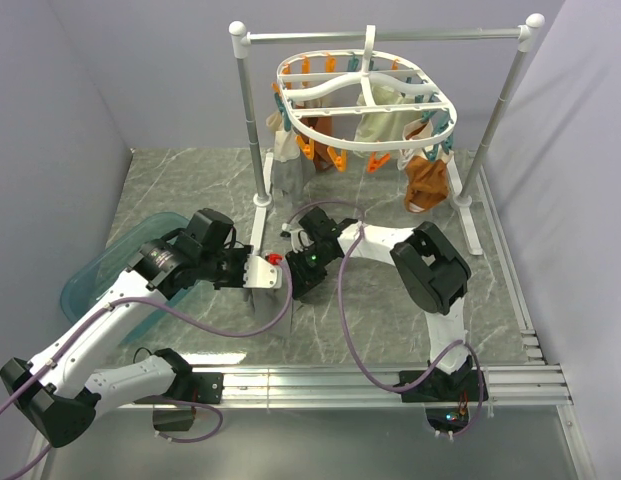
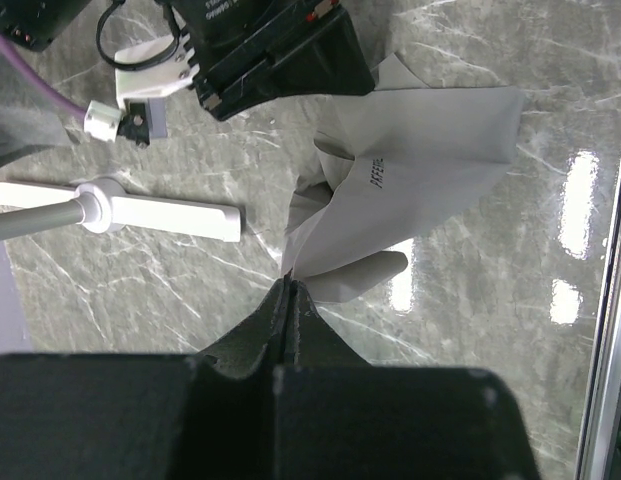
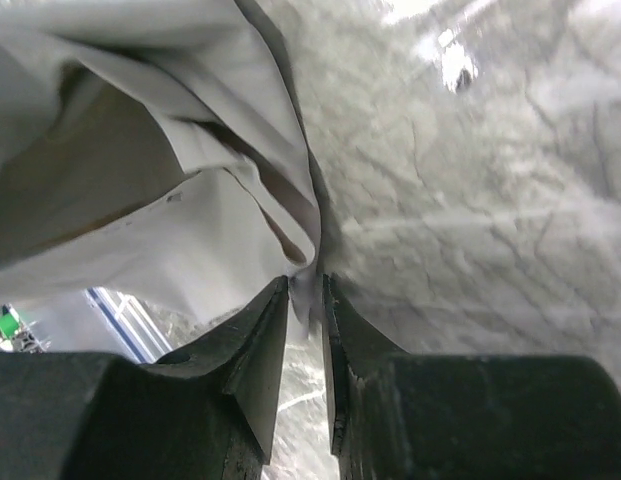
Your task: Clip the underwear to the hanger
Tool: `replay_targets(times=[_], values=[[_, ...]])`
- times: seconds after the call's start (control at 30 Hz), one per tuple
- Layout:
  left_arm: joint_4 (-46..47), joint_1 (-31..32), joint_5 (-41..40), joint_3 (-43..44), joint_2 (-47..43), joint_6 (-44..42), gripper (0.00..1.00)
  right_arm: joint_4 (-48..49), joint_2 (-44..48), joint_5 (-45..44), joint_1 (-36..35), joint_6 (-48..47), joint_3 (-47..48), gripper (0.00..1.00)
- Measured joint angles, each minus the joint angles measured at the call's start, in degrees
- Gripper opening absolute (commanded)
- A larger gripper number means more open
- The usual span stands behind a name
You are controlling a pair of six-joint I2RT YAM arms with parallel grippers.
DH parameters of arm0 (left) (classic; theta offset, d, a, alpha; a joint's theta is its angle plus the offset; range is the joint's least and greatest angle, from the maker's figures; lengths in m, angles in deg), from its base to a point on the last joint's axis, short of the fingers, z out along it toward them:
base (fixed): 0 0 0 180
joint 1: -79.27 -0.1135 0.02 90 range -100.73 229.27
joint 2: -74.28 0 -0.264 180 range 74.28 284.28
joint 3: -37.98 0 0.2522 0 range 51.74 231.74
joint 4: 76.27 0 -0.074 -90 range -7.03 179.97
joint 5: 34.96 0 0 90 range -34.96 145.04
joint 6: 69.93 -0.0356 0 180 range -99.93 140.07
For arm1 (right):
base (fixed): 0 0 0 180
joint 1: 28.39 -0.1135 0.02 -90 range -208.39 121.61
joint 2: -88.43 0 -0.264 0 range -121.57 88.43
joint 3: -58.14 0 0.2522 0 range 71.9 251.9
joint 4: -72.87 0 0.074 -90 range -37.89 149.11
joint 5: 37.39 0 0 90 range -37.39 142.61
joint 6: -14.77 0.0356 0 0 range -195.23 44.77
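The left arm (image 1: 100,325) stretches from the near-left corner of the surface (image 1: 390,200) and the right arm (image 1: 430,270) folds back at the elbow, the two meeting mid-surface. The left hand (image 2: 288,285) is clamped tight, the right hand (image 3: 305,285) narrowly parted, the left pinching the underwear (image 2: 420,140), the right closing on its edge.

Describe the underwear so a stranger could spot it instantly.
Find the white rail stand at the far edge of the table. In front of its left foot the two arms meet, the left one's fingers holding the underwear: plain grey, unlike the brown-orange garment and cream cloth pegged on the hanger.
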Motion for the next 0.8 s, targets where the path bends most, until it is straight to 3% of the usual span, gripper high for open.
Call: replay_targets(times=[0.23,0.33,0.4,0.6,0.8], values=[[0.1,-0.4,0.0,0.0,0.0,-0.3,0.00,-0.2,0.3,0.8,0.1,-0.1,-0.8,0.25],[0.1,-0.6,0.0,0.0,0.0,-0.4,0.00,0.2,0.3,1.5,0.1,-0.2,-1.3,0.15],[0.3,-0.7,0.0,0.0,0.0,-0.4,0.00,0.2,0.3,1.4,0.1,-0.4,-1.5,0.00],[1.0,-1.0,0.2,0.0,0.1,0.1,0.00,-0.2,2.0,1.5,1.6,-1.4,-3.7,0.00],[3.2,-1.8,1.7,-1.8,1.0,1.8,0.00,-4.3,15.3,1.0,14.0,-3.5,-11.6,0.00]])
